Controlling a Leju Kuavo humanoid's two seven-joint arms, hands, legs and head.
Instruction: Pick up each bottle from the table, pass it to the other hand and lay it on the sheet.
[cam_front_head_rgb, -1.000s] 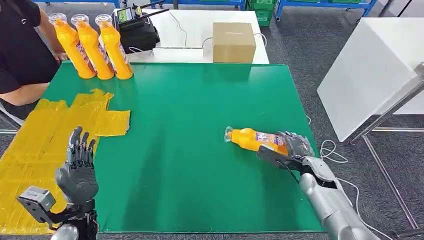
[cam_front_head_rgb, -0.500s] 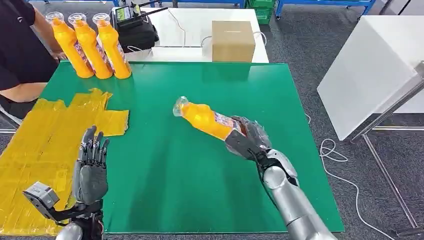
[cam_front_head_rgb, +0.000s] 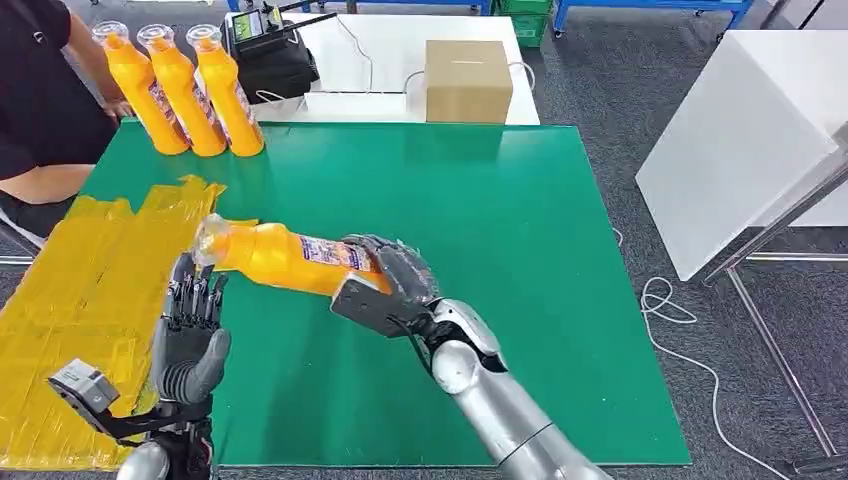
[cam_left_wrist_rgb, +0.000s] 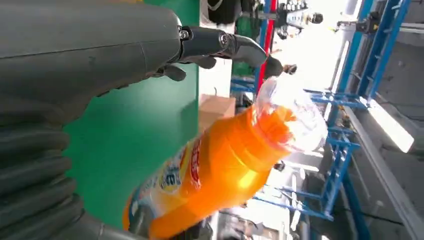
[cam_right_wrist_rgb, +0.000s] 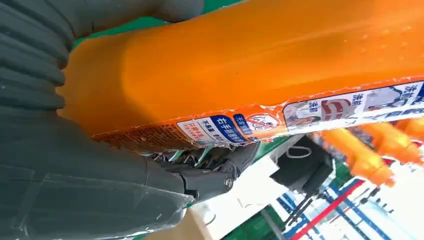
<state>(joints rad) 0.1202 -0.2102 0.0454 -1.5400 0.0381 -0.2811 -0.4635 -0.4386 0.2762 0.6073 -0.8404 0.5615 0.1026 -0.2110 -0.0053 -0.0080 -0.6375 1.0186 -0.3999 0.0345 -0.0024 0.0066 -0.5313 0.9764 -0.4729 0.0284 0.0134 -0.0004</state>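
My right hand (cam_front_head_rgb: 385, 285) grips the base of an orange bottle (cam_front_head_rgb: 285, 257) and holds it above the green table (cam_front_head_rgb: 480, 200), clear cap pointing left. That cap hangs just above my left hand (cam_front_head_rgb: 190, 335), which stands open with fingers up at the edge of the yellow sheet (cam_front_head_rgb: 70, 300). In the left wrist view the orange bottle (cam_left_wrist_rgb: 225, 165) is close beside the left hand's fingers (cam_left_wrist_rgb: 220, 45), apart from them. The right wrist view has the orange bottle (cam_right_wrist_rgb: 250, 65) wrapped by the right hand (cam_right_wrist_rgb: 75, 165). Three more orange bottles (cam_front_head_rgb: 180, 90) stand upright at the far left corner.
A person in a dark shirt (cam_front_head_rgb: 40, 100) sits at the far left by the standing bottles. Behind the green table are a cardboard box (cam_front_head_rgb: 467, 82) and a black device (cam_front_head_rgb: 265, 55) on a white table. Another white table (cam_front_head_rgb: 750, 130) stands to the right.
My right hand lifted the bottle off the table's right side and carried it left across the table to just above the left hand. The left hand stayed almost where it was.
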